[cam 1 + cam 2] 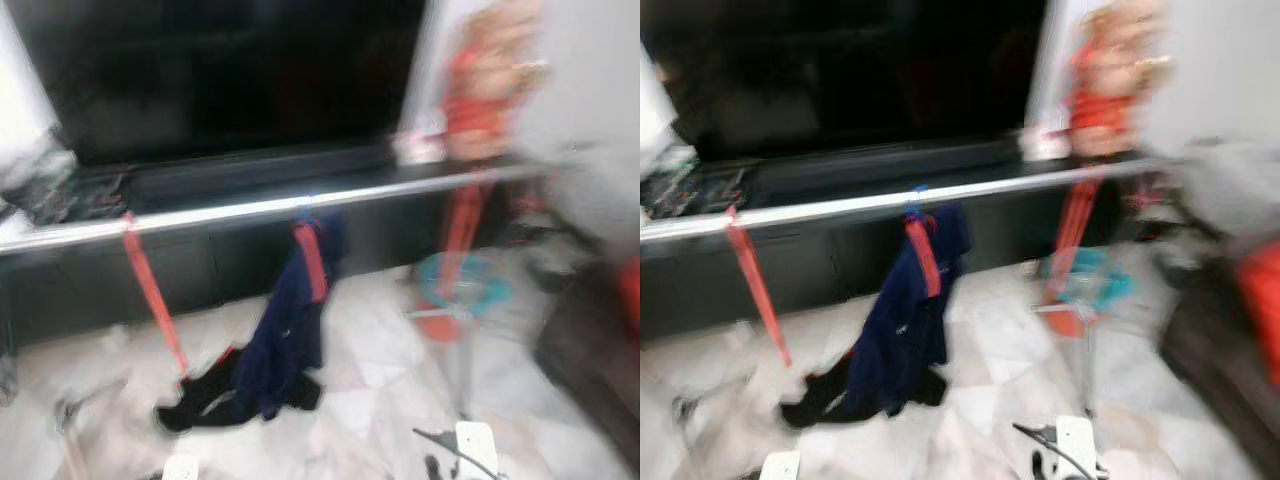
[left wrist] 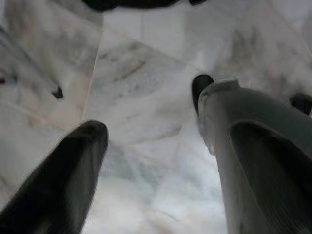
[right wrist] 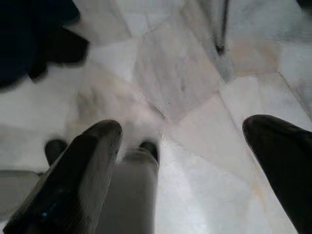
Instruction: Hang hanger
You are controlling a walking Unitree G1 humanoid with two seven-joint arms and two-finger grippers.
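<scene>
Head views blurred; dark navy garment on its hanger (image 1: 300, 330) droops from the silver horizontal rail (image 1: 230, 212) mid-frame, while left claw (image 2: 151, 161) and right claw (image 3: 195, 161) hang spread, empty over the marble floor (image 3: 195, 87): misjudged reach risks knocking it off.

**No readable text**

Nothing can be read in any view. The head views are blurred; the navy garment (image 1: 288, 340) on the silver rail (image 1: 250, 210) bears no legible mark, nor does the marble floor (image 2: 146, 122).
</scene>
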